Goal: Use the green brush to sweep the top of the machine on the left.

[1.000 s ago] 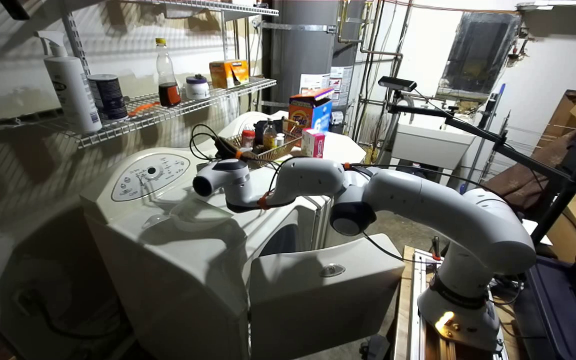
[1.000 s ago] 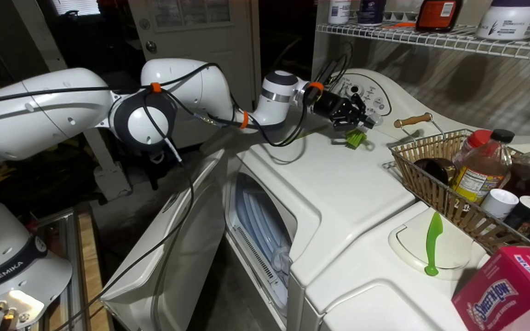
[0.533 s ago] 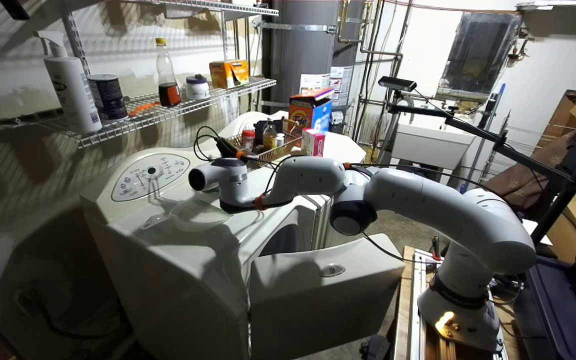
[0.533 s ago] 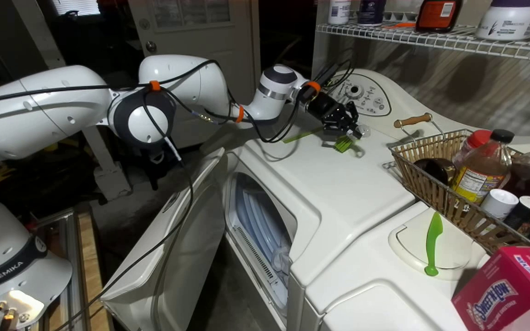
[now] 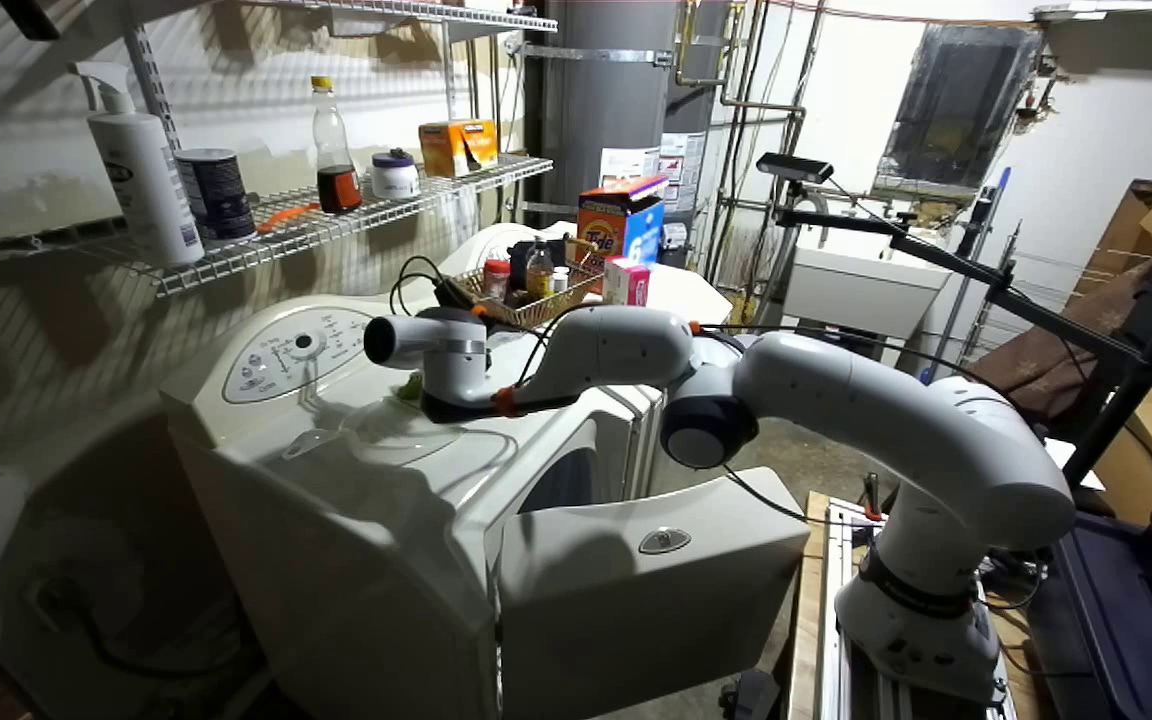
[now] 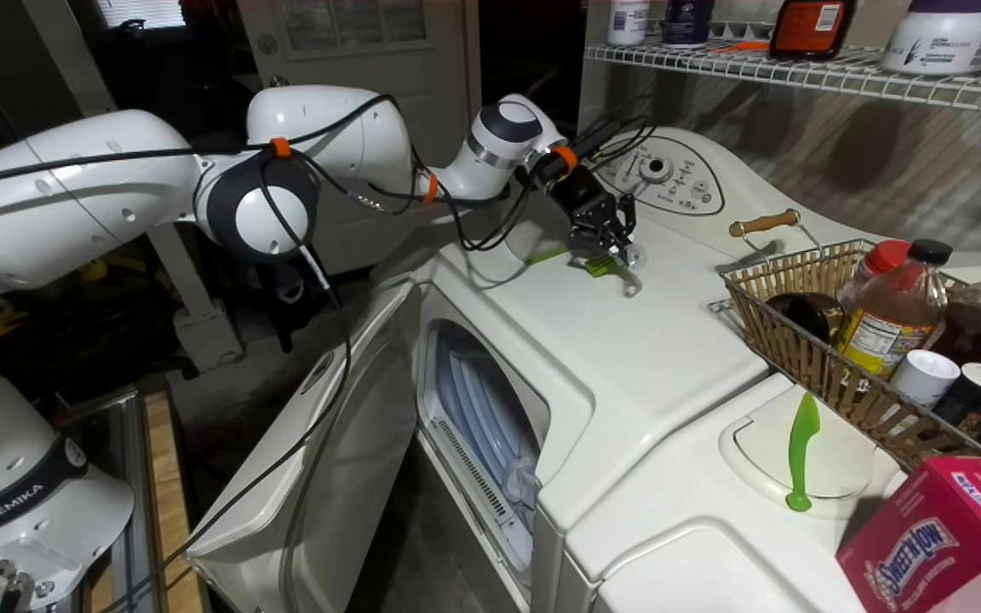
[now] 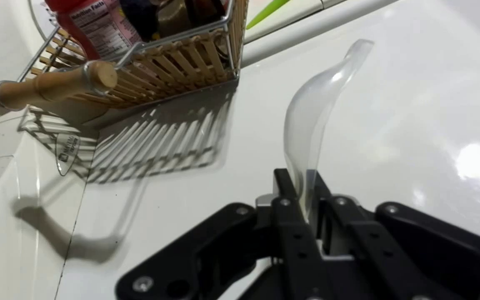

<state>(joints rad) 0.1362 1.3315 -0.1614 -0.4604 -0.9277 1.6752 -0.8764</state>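
Filling the middle, the large white plastic machine [image 6: 627, 340], with its rounded dial panel [image 6: 669, 174], has the front door [image 6: 329, 460] swung out. Directly beside the machine sits a similar white appliance [image 6: 686, 494]. A white, jointed robot arm [image 6: 329, 136] reaches over the machine's top. Across the machine's seam with that appliance stands a slatted wooden basket [image 7: 181, 64] with a wire rim. Above the machine, the black, jointed end effector [image 7: 300, 187] pinches the clear, curved plastic handle [image 7: 306, 121] of the green-bristled brush [image 6: 599, 266]; its bristles are close to the machine's top, whether touching is unclear. Past the machine's seam lies a flat bright-green plastic utensil [image 6: 802, 451].
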